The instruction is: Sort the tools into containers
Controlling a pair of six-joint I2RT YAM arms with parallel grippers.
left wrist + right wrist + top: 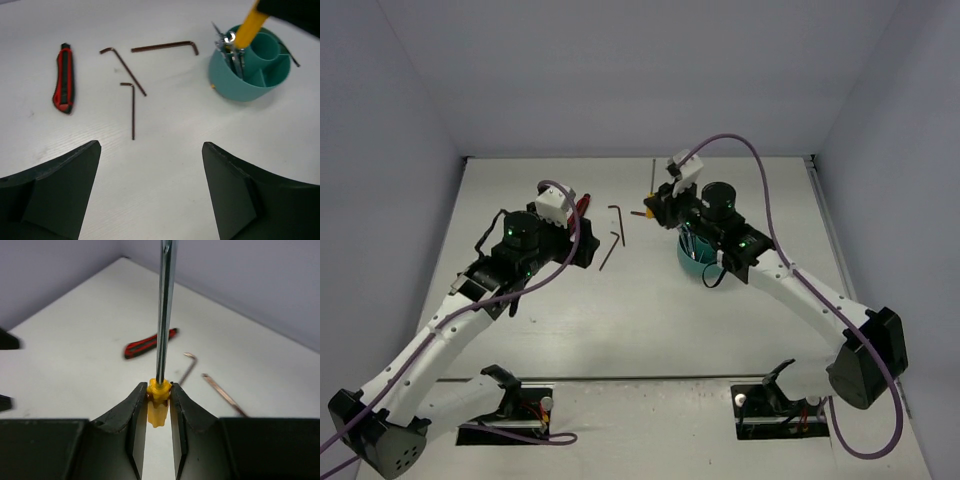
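Above the white table (620,330), a screwdriver (165,315) was squeezed in the right gripper (159,388), pointed away from the teal tub (240,85); the left gripper (151,147) was spread wide.

Three dark hex keys (133,111) and one red-and-black-handled tool (64,78) lie ahead of the left fingers (60,195). One teal tub (240,89) holds silver wrenches (232,50), number unclear. One yellow-handled screwdriver (159,390) sits between the right fingers (125,425).
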